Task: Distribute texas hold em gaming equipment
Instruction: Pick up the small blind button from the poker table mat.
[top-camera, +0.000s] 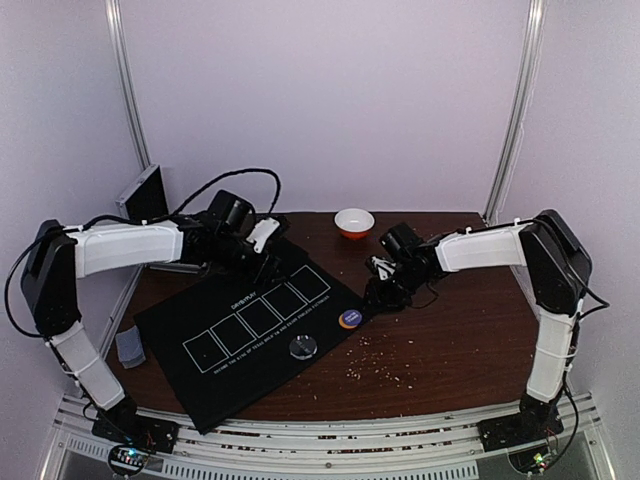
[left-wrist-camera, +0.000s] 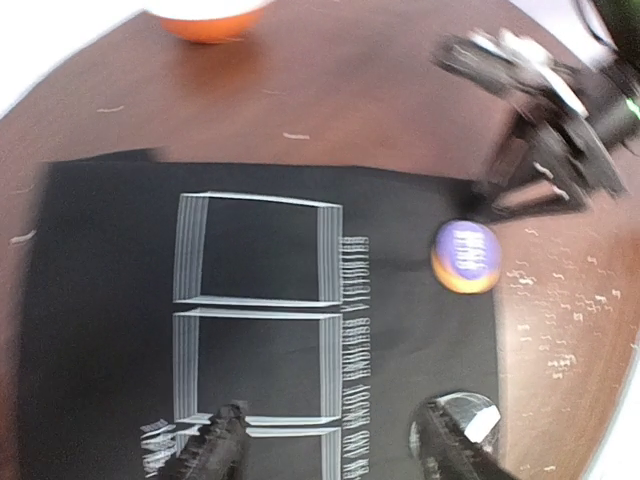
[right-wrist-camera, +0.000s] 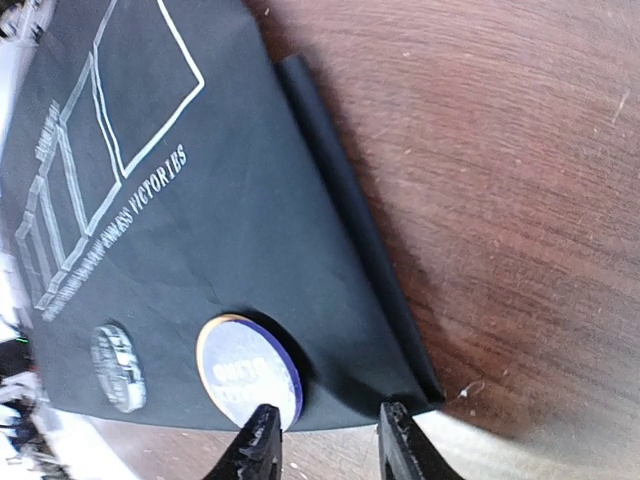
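Brown wooden table (top-camera: 450, 340), pale booth walls behind. Black five-box mat (top-camera: 250, 330) lies skewed across the middle, and its right edge is folded up into a ridge. The purple-and-orange disc (right-wrist-camera: 250, 372) is on the mat near that corner. The clear disc (right-wrist-camera: 118, 367) is further along the near edge. Grey-blue cards (top-camera: 130, 346) sit off the mat at far left, and the white bowl (top-camera: 354, 222) is at the back.

My right gripper (right-wrist-camera: 325, 445) is low at the mat's right corner. Its fingers are a narrow gap apart with the mat's edge between them, not clamped, and the purple disc is just beside one finger. My left gripper (left-wrist-camera: 330, 455) hangs above the boxes, fingers wide apart and empty.

Judgement: setup step, squaring the mat, with no cards dealt into the boxes. The next move calls for pinching the thin cloth only, missing the disc, then drawing the corner flat.
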